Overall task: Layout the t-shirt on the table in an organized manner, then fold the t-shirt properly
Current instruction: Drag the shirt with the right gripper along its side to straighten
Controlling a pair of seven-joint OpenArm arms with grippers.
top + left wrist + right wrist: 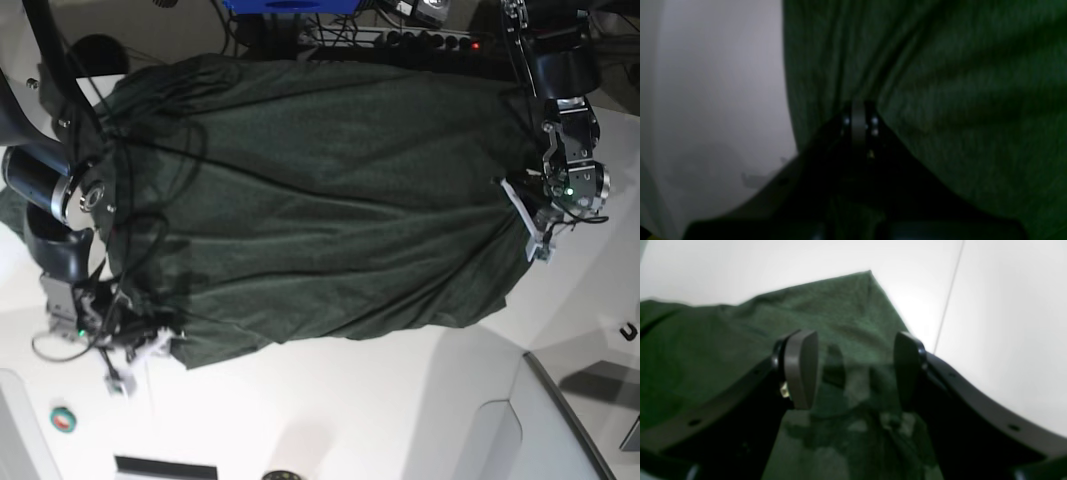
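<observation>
Left tool (858, 111) is pinched on the t-shirt (320, 200), cloth fanning out in tight pleats from its tips; right tool (853, 370) has its pads apart w/ nothing between them, hovering over a shirt corner. Shirt lies spread across the white counter (400, 410) btwn both arms, wrinkled, lower edge bunched. Looks like the layout step, folding not begun. Next prob needs a fresh right-side grip to tension and flatten the hem. No brand, label or readable writing anywhere
</observation>
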